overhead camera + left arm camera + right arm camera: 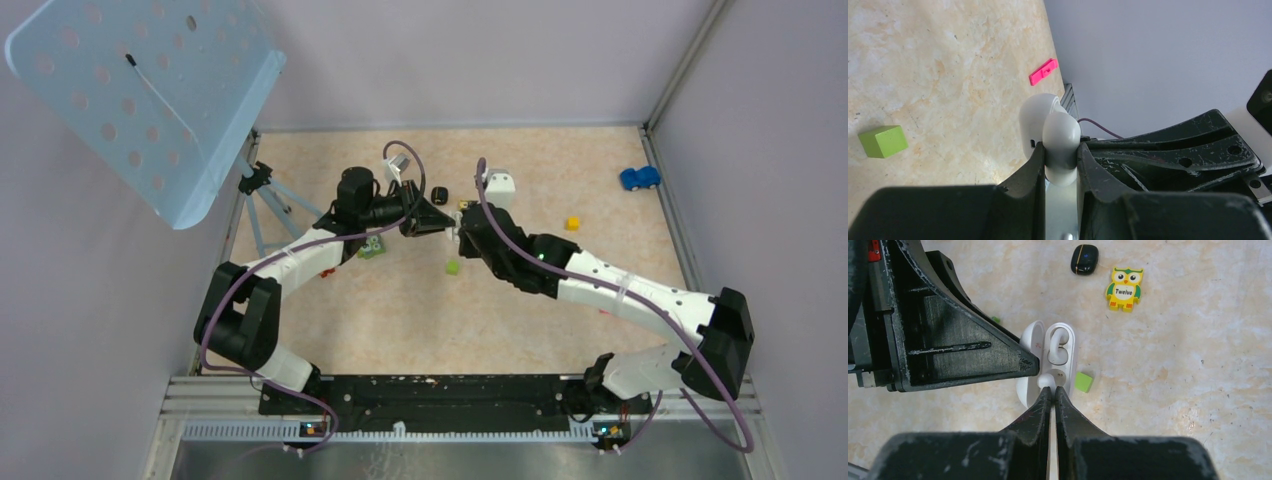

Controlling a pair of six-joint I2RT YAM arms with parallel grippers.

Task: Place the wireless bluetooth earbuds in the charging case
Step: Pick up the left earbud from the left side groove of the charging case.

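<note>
Steadying charging case (1060, 362) over worktop (1173, 390) in left jaws, pinched narrow on its body, lid open for access; right jaws fully shut, tips at lower socket; I cannot make out earbuds.

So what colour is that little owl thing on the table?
The owl is yellow with green wings, clearest in the right wrist view.

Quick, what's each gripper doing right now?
Left gripper: closed on the case.
Right gripper: closed, tips at the open case; grip on anything unclear.
</note>
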